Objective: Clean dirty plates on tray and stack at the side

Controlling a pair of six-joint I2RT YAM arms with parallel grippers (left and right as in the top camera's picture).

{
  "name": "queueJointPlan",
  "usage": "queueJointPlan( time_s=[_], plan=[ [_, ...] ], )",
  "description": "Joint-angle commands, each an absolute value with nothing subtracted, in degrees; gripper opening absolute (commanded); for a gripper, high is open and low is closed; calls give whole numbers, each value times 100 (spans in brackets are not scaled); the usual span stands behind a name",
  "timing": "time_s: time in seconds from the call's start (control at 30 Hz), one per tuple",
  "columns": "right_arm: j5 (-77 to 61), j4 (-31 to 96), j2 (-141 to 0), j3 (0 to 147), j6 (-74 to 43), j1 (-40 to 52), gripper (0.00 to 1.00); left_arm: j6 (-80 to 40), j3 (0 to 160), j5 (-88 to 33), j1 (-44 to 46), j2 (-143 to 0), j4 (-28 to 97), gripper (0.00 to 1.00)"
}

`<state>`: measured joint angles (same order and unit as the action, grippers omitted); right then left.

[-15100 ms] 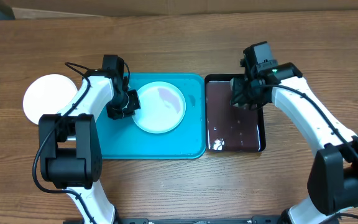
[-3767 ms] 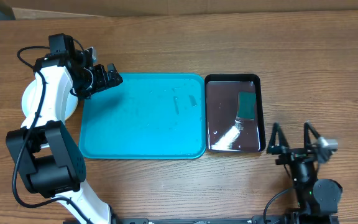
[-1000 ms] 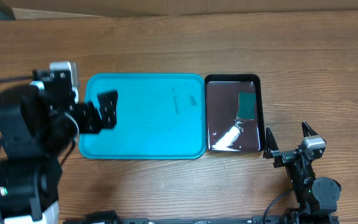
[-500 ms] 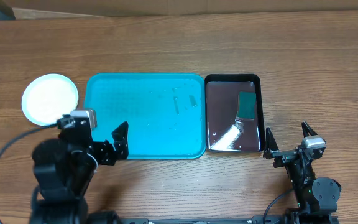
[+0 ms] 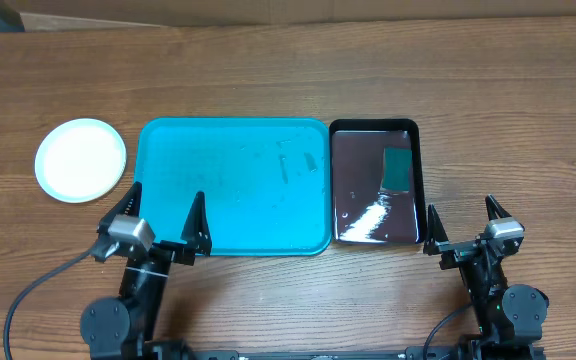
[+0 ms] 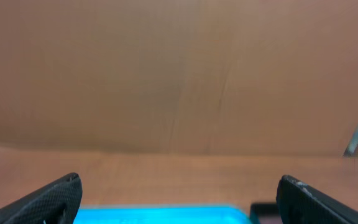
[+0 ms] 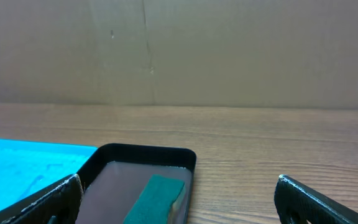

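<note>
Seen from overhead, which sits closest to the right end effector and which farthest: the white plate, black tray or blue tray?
From the right end effector:
1. Black tray, right beside it.
2. Blue tray, mid-table.
3. White plate, far left edge.

No legible text, labels, brands, numbers or signs on anything in view.

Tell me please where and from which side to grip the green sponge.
Grip the sponge across its two long edges, coming straight down from above. It lies flat in the black tray, whose raised rim blocks a sideways approach, and its width is narrower than its length. Its right edge looks close to the tray wall, so room there may be tight.
</note>
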<state>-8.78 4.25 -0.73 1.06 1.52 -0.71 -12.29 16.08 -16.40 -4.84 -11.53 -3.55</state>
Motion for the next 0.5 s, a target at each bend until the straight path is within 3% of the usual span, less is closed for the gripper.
queueJointPlan(
  time_s=[0.0, 0.47],
  plan=[
    [-908, 399, -16, 45, 176, -71, 100, -1435, 1205, -1599, -403, -801, -913, 100],
    [-908, 399, -16, 45, 176, -71, 100, -1437, 287, -1461, -403, -307, -1398, 100]
  ],
)
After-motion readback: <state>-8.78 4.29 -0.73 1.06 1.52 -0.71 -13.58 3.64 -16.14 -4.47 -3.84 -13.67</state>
